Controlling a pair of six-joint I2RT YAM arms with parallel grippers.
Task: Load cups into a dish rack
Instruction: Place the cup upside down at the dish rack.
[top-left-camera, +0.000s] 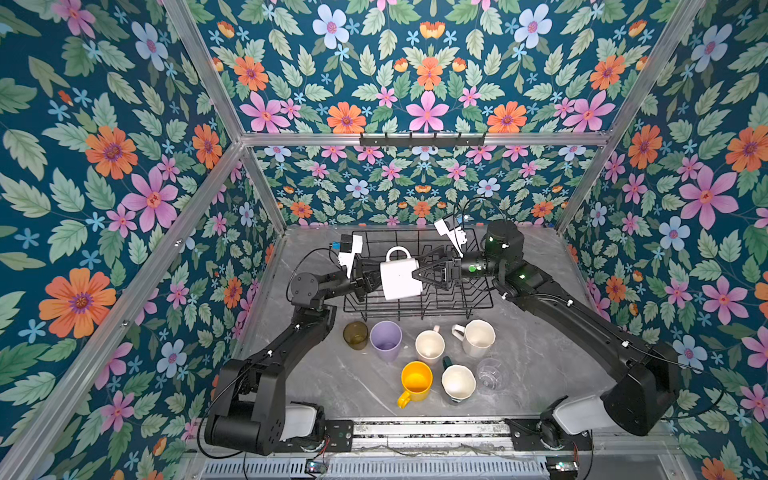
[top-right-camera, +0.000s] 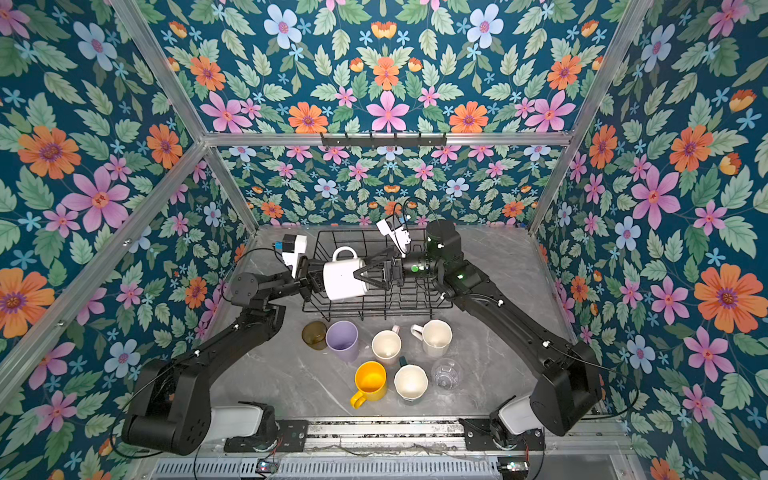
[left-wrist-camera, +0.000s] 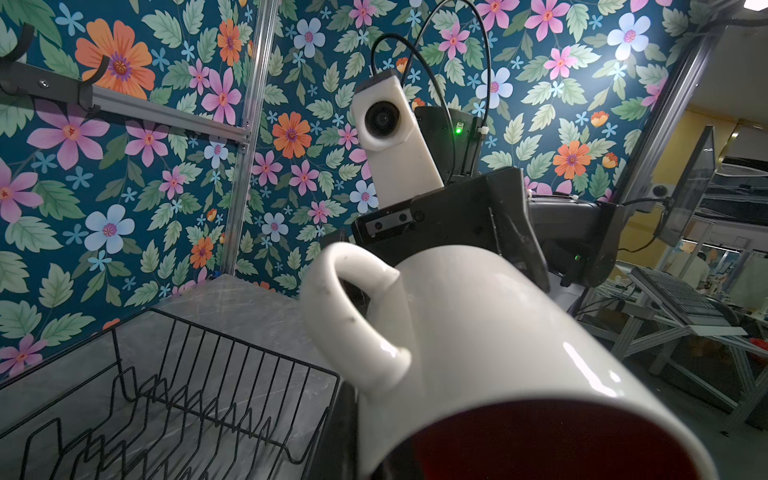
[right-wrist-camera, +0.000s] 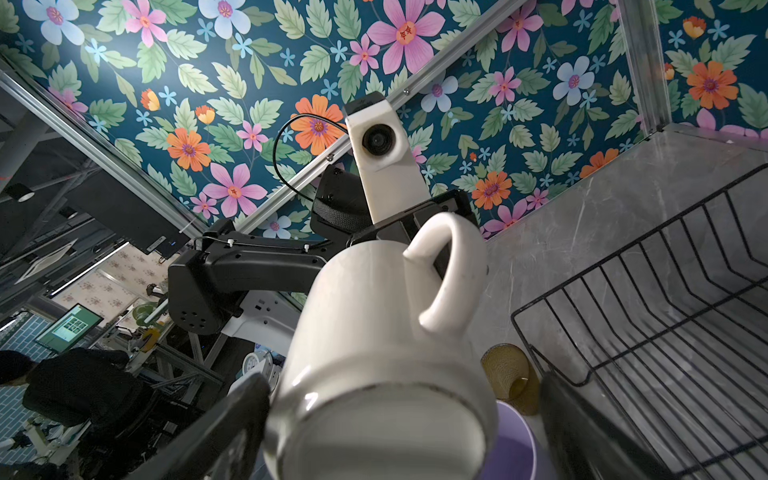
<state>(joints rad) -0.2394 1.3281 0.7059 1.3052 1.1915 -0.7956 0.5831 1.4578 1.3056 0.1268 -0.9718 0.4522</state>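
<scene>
White mug (top-left-camera: 401, 278) hangs sideways over dish rack (top-left-camera: 465, 308), left end effector (top-left-camera: 372, 281) clamped on its rim, right end effector (top-left-camera: 417, 279) spread around its base, probably a handover for mouth-down loading.

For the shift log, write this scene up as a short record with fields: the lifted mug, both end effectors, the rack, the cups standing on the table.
Lifted item: white ceramic mug with red inside, held sideways over the black wire dish rack
Left end effector: shut on the mug's rim
Right end effector: open, fingers either side of the mug's base
Rack contents: no cup visible
On grey marble table, upright: olive-brown tumbler, lilac tumbler, pale pink mug, white faceted mug, yellow mug, dark green mug, clear glass
</scene>
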